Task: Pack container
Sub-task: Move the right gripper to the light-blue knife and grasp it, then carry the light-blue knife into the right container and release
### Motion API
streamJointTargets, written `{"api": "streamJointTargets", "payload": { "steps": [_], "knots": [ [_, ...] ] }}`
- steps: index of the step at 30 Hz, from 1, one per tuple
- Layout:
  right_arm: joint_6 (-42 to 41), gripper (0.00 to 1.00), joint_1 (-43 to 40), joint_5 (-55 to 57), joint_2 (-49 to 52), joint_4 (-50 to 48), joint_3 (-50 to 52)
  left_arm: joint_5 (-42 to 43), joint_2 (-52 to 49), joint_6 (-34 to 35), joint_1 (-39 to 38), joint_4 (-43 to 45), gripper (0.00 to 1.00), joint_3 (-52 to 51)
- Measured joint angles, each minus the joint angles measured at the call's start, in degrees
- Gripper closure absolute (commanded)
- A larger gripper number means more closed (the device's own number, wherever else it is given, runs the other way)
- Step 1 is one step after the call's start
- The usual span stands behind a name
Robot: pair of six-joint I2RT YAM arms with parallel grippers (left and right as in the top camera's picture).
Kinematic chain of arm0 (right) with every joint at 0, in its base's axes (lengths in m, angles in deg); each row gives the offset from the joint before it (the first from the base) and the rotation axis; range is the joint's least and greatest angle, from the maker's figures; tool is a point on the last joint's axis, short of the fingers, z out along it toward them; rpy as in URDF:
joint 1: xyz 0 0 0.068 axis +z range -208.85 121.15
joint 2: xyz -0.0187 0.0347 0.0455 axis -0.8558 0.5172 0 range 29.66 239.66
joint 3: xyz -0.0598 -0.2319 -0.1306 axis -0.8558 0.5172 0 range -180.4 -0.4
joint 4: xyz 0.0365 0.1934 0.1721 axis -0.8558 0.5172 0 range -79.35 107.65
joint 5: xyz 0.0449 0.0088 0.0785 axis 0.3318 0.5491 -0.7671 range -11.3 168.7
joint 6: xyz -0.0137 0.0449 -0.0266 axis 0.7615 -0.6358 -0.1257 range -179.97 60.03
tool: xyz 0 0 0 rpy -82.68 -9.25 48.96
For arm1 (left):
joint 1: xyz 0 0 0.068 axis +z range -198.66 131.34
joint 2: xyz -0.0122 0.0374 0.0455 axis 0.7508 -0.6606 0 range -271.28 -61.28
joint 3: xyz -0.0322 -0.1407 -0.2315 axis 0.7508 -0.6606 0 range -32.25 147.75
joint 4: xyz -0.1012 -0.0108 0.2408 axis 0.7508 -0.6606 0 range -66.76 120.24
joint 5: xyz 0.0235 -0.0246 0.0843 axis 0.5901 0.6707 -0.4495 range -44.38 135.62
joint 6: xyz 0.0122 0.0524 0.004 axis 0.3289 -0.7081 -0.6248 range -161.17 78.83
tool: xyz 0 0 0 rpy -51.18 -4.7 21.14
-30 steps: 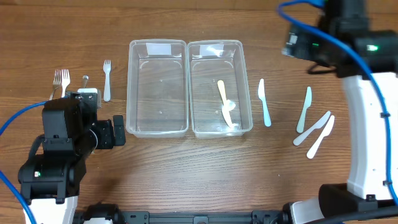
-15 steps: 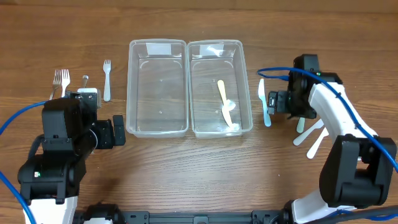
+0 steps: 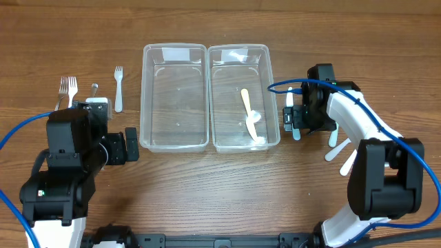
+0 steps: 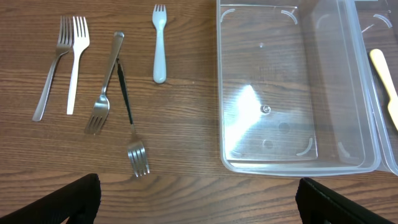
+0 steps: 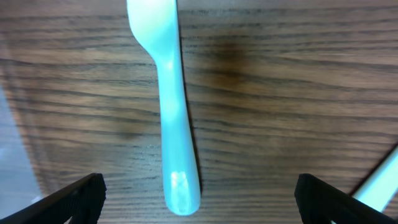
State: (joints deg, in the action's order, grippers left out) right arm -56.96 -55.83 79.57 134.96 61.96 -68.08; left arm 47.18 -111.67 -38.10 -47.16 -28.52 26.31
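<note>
Two clear plastic containers stand side by side, the left one (image 3: pixel 148 96) empty and the right one (image 3: pixel 272 96) holding a cream knife (image 3: pixel 249 114). My right gripper (image 3: pixel 296 117) is open and low over a light blue plastic knife (image 3: pixel 296 133) just right of the containers. In the right wrist view the knife's handle (image 5: pixel 175 124) lies between the open fingers (image 5: pixel 199 202). My left gripper (image 3: pixel 129 146) is open and empty near the left container's front corner. The left wrist view shows it (image 4: pixel 199 202) short of the left container (image 4: pixel 298 167).
Several forks lie at the left: metal and white ones (image 3: pixel 67 89) (image 4: pixel 74 59), a light blue one (image 3: pixel 118 88) (image 4: pixel 160 43), a dark-handled one (image 4: pixel 129 118). White plastic knives (image 3: pixel 350 145) lie right of my right gripper. One shows at the right wrist view's edge (image 5: pixel 382 180).
My right arm has swung down from the back right and come low over the light blue knife, shifting a little left in the last half second. The left arm has not moved.
</note>
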Motion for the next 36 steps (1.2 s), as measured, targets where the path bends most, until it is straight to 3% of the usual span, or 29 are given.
{"api": "streamJointTargets", "payload": {
  "steps": [5, 9, 19, 36],
  "knots": [
    [0.0, 0.03, 0.0, 0.2, 4.0, -0.1, 0.0, 0.0, 0.0, 0.0, 0.0, 0.0, 0.0, 0.0],
    [0.0, 0.12, 0.0, 0.9, 4.5, 0.0, -0.3, 0.0, 0.0, 0.0, 0.0, 0.0, 0.0, 0.0],
    [-0.2, 0.62, 0.0, 1.1, 4.7, 0.1, -0.6, 0.0, 0.0, 0.0, 0.0, 0.0, 0.0, 0.0],
    [0.0, 0.82, -0.1, 1.4, 4.7, -0.2, -0.6, 0.0, 0.0, 0.0, 0.0, 0.0, 0.0, 0.0]
  ]
}}
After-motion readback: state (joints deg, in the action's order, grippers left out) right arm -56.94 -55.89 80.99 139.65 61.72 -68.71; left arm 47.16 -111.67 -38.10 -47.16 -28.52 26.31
